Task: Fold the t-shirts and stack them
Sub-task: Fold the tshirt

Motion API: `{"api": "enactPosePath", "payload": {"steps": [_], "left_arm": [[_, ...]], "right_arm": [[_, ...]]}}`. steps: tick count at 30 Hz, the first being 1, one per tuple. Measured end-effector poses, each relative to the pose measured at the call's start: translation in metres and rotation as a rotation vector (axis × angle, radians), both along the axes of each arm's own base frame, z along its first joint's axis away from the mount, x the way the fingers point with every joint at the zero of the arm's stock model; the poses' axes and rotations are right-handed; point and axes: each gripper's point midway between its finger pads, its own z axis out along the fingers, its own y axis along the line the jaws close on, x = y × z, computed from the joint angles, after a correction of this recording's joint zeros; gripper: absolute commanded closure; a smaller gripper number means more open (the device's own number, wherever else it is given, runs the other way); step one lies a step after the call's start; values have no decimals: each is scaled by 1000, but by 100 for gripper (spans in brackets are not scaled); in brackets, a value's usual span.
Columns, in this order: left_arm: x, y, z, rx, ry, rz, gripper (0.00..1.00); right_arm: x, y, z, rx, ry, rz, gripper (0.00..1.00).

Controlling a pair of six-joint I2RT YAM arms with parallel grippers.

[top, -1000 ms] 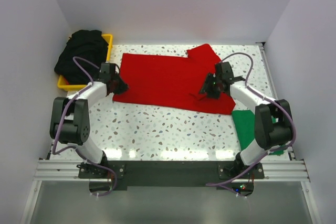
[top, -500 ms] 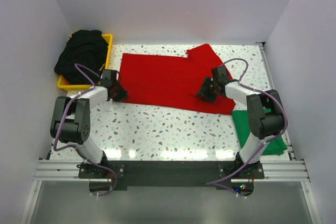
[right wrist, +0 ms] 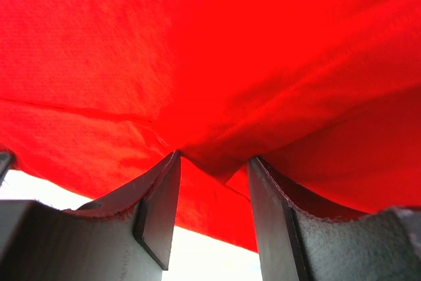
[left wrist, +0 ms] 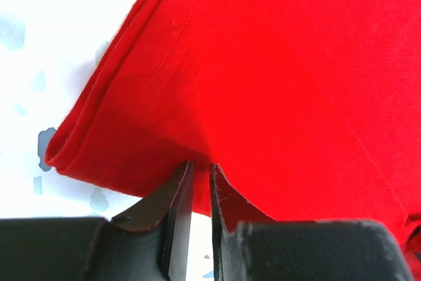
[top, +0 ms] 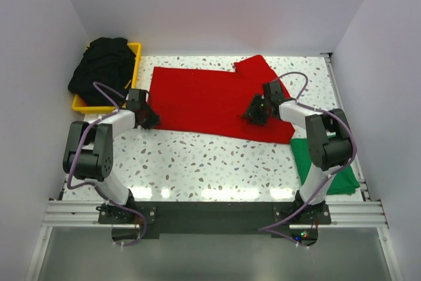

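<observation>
The red t-shirt (top: 204, 100) lies spread flat across the far half of the table, folded double along its left edge. My left gripper (top: 150, 120) is at its front left corner. In the left wrist view the gripper (left wrist: 200, 166) is shut, with the red cloth (left wrist: 296, 64) lying flat beneath the fingers. My right gripper (top: 253, 115) is low on the shirt's right part, near the front edge. In the right wrist view it (right wrist: 214, 162) is open, with a raised fold of the red cloth (right wrist: 197, 44) between the jaws. The green t-shirt (top: 304, 153) lies folded at the front right, partly under my right arm.
A yellow bin (top: 135, 49) at the back left holds a heap of black t-shirts (top: 102, 64). White walls close in the table at the left, back and right. A speckled table surface (top: 210, 162) lies in front of the red shirt.
My right gripper has moved left and down onto the red shirt. My left gripper has shifted slightly toward the shirt's front left corner. The shirt lies as before.
</observation>
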Motion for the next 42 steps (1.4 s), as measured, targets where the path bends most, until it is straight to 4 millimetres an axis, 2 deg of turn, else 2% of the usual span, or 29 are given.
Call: {"api": "enactPosePath", "payload": {"steps": [3,11,19,25,31,34,36,42], "left_arm": [[-1,0,0,0,-1,0,80],[-4,0,1,1,-1,0,80],[-3,0,3,0,-7,0,80],[2,-2,9,-8,-23,-6,80],[25,-12,31,-56,-111,-33,80],[33,-17,37,-76,-146,-45,82],[37,-19,37,-85,-159,-50,83],[39,-18,22,-90,-138,-32,84]], "right_arm": [[11,3,1,3,-7,-1,52],[58,22,17,14,-63,16,51],[78,36,23,5,-89,58,51],[66,26,25,-53,-82,72,51],[31,-2,63,-125,-137,27,51],[19,-15,73,-151,-164,0,52],[10,-24,69,-170,-157,-17,52],[-4,-43,40,-222,-83,-45,52]]}}
